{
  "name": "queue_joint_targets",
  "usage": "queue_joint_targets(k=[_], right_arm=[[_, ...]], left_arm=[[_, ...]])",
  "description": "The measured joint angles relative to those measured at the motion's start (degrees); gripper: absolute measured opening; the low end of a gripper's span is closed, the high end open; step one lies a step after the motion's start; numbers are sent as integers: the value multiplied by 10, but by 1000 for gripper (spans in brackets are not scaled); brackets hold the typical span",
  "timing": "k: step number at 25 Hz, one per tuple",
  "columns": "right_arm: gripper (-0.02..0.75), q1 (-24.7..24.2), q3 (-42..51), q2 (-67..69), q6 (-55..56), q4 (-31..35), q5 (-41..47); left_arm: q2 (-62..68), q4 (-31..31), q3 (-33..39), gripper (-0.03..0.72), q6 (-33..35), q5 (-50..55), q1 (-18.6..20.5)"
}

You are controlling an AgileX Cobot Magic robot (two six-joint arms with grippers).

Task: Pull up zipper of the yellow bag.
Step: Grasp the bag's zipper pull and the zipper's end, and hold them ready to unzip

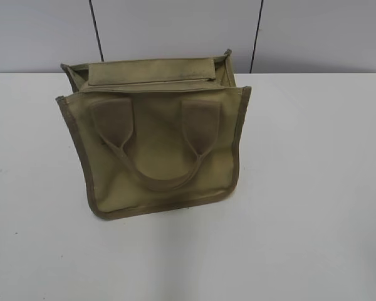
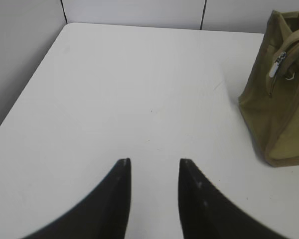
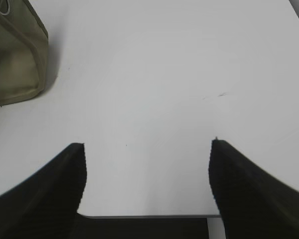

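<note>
The yellow bag (image 1: 156, 141) is a khaki canvas tote standing near the middle of the white table, its loop handles hanging down its front. Its zipper (image 1: 147, 80) runs along the top panel. In the left wrist view the bag (image 2: 281, 109) is at the right edge, with the silver pull tab (image 2: 276, 67) on its side end. In the right wrist view a bag corner (image 3: 15, 59) shows at the top left. My left gripper (image 2: 154, 162) is open and empty over bare table, left of the bag. My right gripper (image 3: 147, 144) is wide open and empty at the table's near edge.
The white table (image 1: 313, 188) stands against grey wall panels (image 1: 175, 31). In the left wrist view its left edge meets a grey wall (image 2: 20, 59). The table's front edge (image 3: 149, 216) lies just under my right gripper.
</note>
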Motion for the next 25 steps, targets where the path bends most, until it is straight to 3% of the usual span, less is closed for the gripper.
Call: queue_joint_targets(k=[25], right_arm=[[585,0,0,0,0,0,0]], left_arm=[[0,0,0,240,0,0,0]])
